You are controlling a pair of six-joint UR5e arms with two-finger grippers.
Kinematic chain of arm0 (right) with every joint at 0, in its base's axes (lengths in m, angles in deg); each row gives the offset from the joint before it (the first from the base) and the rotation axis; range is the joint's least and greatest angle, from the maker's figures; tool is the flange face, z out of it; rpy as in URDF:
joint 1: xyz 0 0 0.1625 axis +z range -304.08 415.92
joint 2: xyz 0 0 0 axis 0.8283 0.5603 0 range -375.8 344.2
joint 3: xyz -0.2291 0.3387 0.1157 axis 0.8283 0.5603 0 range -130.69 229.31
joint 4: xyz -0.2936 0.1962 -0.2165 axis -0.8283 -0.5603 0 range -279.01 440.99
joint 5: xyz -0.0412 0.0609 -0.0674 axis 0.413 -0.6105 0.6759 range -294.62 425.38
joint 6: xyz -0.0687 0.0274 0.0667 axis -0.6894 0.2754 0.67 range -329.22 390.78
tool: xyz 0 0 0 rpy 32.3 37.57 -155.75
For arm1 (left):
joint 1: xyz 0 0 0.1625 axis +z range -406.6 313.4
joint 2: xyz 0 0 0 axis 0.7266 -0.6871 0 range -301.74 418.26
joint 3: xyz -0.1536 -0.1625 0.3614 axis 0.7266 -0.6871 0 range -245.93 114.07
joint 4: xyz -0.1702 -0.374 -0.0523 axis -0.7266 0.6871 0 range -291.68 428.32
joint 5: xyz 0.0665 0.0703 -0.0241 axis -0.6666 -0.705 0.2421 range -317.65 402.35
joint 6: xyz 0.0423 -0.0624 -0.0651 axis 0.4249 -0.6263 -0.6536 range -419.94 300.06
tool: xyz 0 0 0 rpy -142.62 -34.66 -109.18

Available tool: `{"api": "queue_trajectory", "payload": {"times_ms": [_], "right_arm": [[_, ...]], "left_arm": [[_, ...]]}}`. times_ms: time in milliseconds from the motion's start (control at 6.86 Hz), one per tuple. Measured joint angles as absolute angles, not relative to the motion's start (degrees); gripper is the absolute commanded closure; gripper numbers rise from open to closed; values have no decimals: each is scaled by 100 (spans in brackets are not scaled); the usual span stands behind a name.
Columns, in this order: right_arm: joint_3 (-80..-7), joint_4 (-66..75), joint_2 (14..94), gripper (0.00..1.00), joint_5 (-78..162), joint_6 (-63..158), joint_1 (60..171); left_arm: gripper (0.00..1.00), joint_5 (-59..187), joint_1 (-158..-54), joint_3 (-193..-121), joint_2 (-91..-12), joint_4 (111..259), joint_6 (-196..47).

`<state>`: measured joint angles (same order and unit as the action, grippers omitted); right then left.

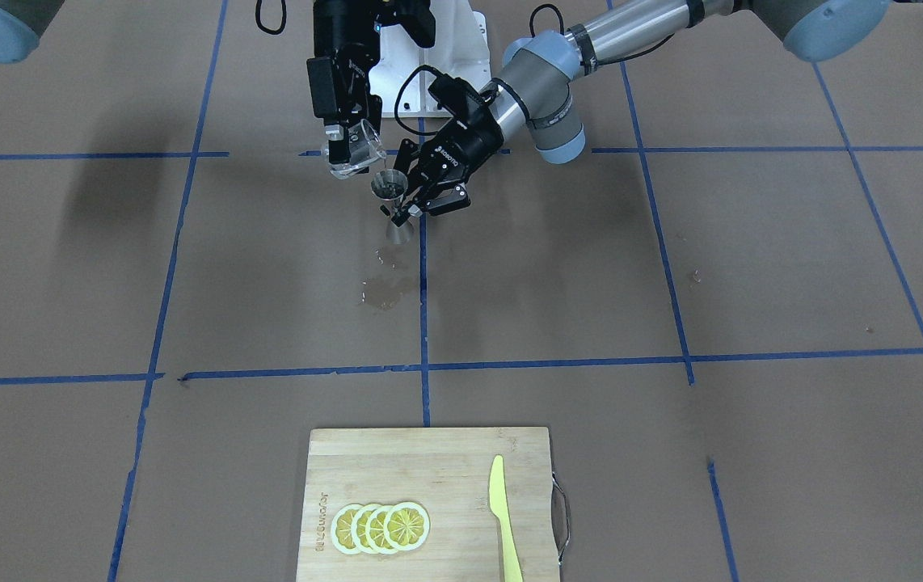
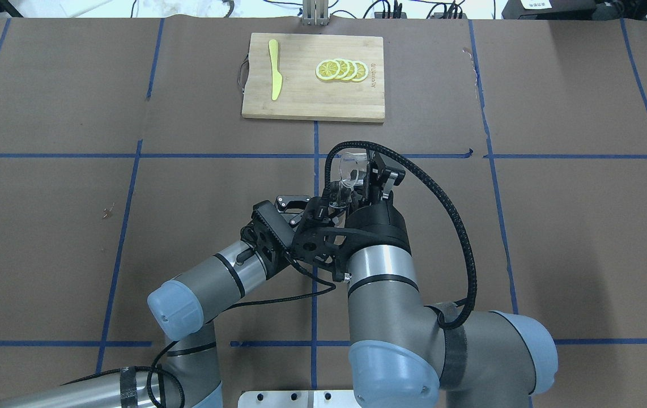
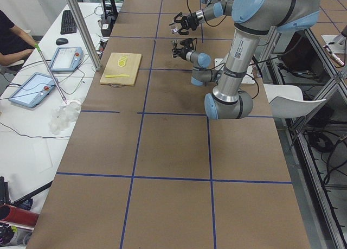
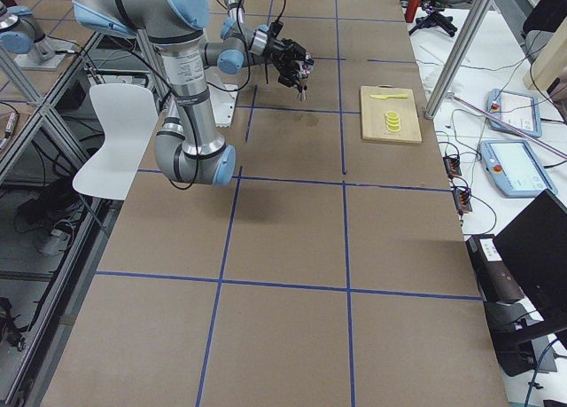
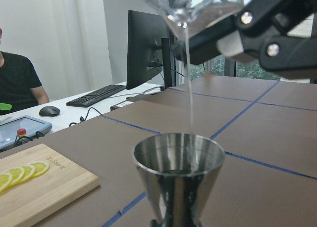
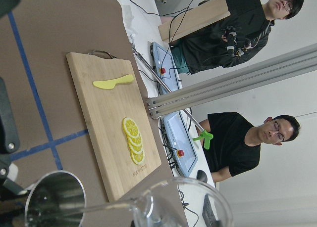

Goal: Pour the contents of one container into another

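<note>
Glass measuring cup [image 1: 358, 149]: held above the tabletop [image 1: 672, 267] by the right gripper [image 1: 346, 153], jaws clamped on its wall. The cup is tipped, with its pouring lip pointing down toward the steel jigger [image 1: 391, 194]. In the left wrist view you can see a thin stream of clear liquid [image 5: 189, 88] running from the lip into the jigger's upper cone, landing inside the rim. The jigger is held upright just below and beside the cup, near the middle blue tape line, on the robot's side of the tabletop. The left gripper [image 1: 406, 212] comes in at a slant from the robot's left, with its jaws closed on the jigger's narrow waist. The jigger's base is held well clear of the tabletop. Cup and jigger are close together, but no contact between them shows. Wet patches [image 1: 385, 283] mark the brown paper just in front of the jigger, on your side. Well apart, at the tabletop edge nearest you, lies a wooden cutting board [image 1: 429, 461]. It carries four overlapping lemon slices [image 1: 381, 527] and a yellow knife [image 1: 503, 517] lying flat beside them, apart from the slices.
</note>
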<state>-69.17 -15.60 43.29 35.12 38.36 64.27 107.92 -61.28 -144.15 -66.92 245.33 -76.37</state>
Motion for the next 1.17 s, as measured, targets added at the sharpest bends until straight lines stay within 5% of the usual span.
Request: {"api": "queue_trajectory", "payload": {"times_ms": [1166], "right_arm": [[-6905, -1483, 4310, 100, 3529, 4531, 6427]], "left_arm": [[100, 10767, -6128, -14442, -6708, 24533, -7637]]}}
